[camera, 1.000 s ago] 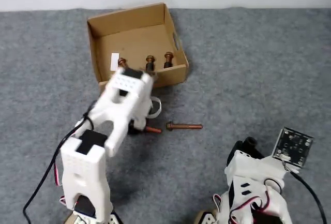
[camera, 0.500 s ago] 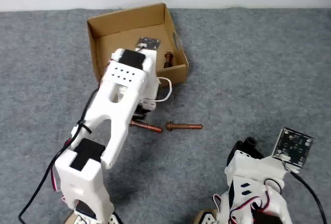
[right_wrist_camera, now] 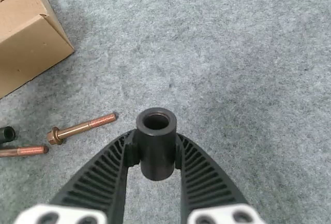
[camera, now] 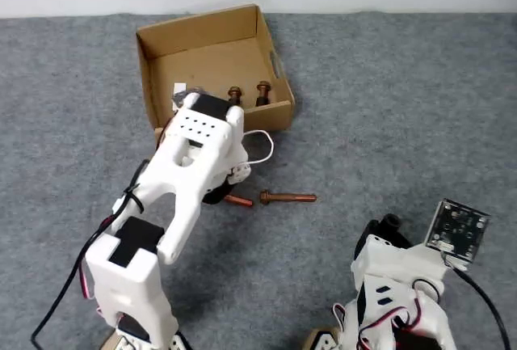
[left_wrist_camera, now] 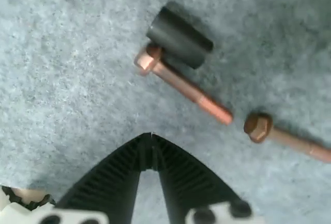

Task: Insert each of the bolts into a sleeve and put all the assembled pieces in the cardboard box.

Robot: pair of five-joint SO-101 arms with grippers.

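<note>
Quick status from my side. My left end effector has its fingers pressed together with nothing between them, and it hangs over the grey surface around the middle. Right past its tips lies a loose sleeve, black, on its side. The first bolt is copper-coloured and lies flat with its head right up against that sleeve. The second bolt is flat on the surface too. Its head is just beside the threaded tip of the first one, with a small gap, so they aren't touching.

My right end effector is pinching a held sleeve, also black, gripped from both sides with the open bore facing the wrist camera. That arm sits back by the near edge, toward the right corner, well apart from the bolts.

The cardboard box is up by the far edge, left of the middle, with its top open. Two assembled pieces stand upright inside, side by side along the box wall closest to my arms, copper heads poking out of black sleeves. My left arm stretches from the near edge up toward that box wall and covers part of it, so I can't tell what's behind it.
</note>
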